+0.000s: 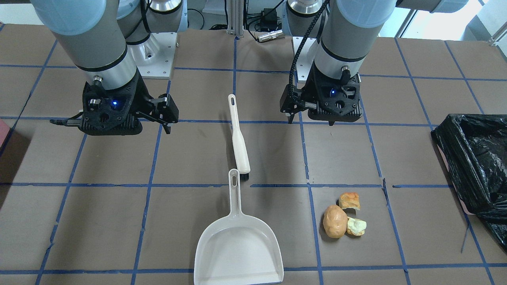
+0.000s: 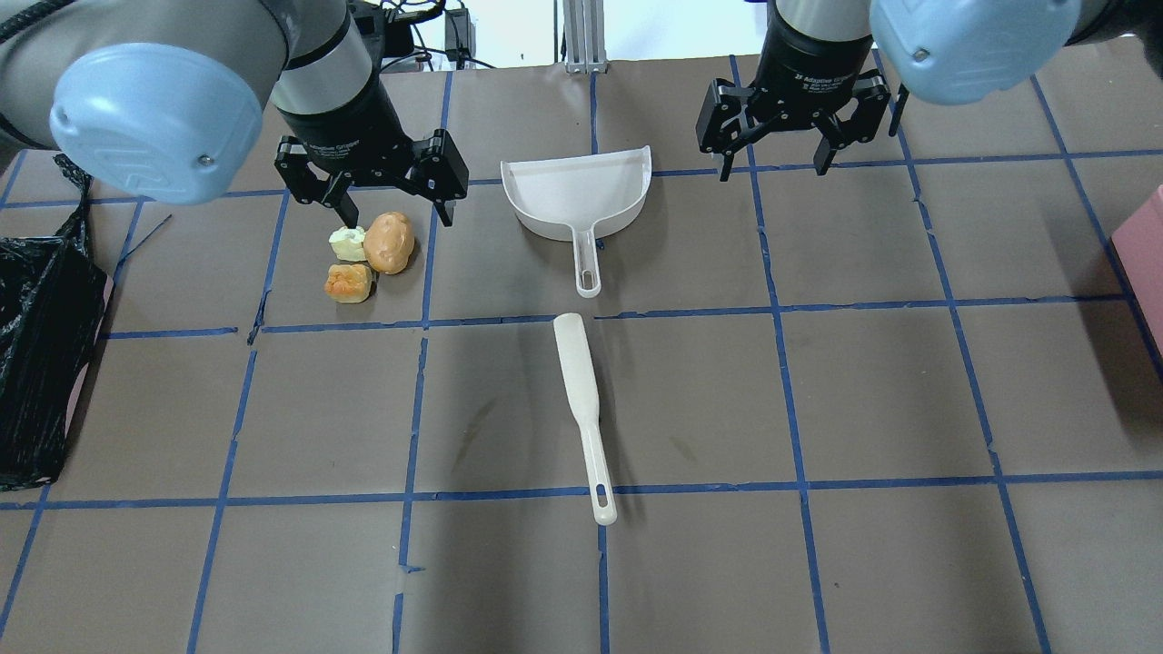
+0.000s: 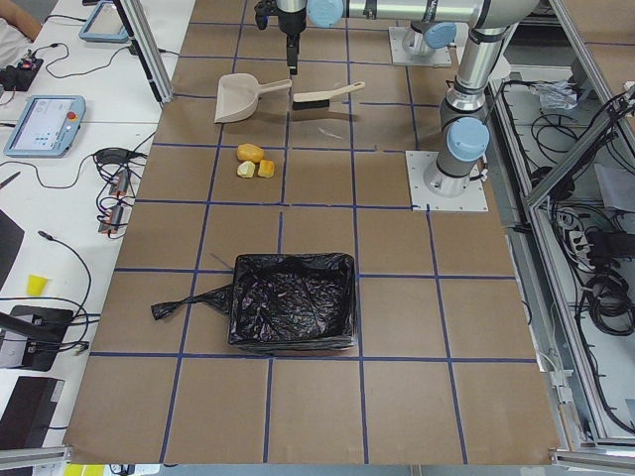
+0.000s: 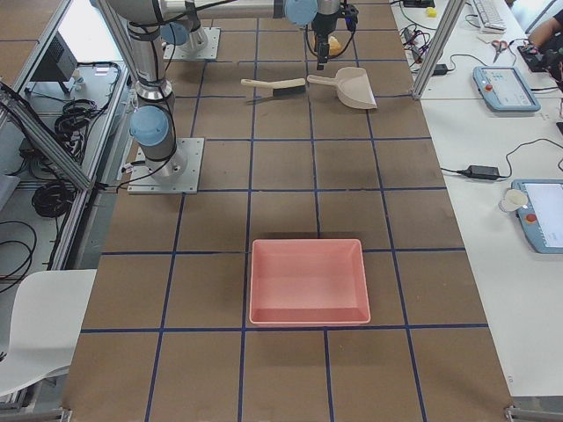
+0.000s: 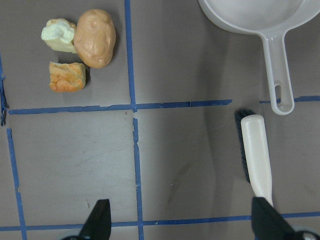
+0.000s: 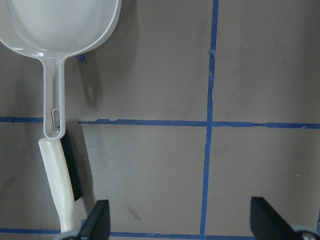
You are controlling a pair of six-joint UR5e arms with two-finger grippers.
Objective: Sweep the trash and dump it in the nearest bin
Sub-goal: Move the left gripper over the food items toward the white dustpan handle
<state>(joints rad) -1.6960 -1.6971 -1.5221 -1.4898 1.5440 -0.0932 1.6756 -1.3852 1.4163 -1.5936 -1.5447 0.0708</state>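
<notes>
Brown table with blue tape lines is carrying everything: the trash, namely a potato-like lump, a bread chunk and a pale chunk, is lying in a tight group on the robot's left half, between the dustpan and the bin, which is standing well apart at the left end. The brush is lying in the middle, its bristle end just beside the dustpan handle. The left gripper is hovering near the trash and the right gripper beside the dustpan, both with fingers spread wide, holding nothing.
</notes>
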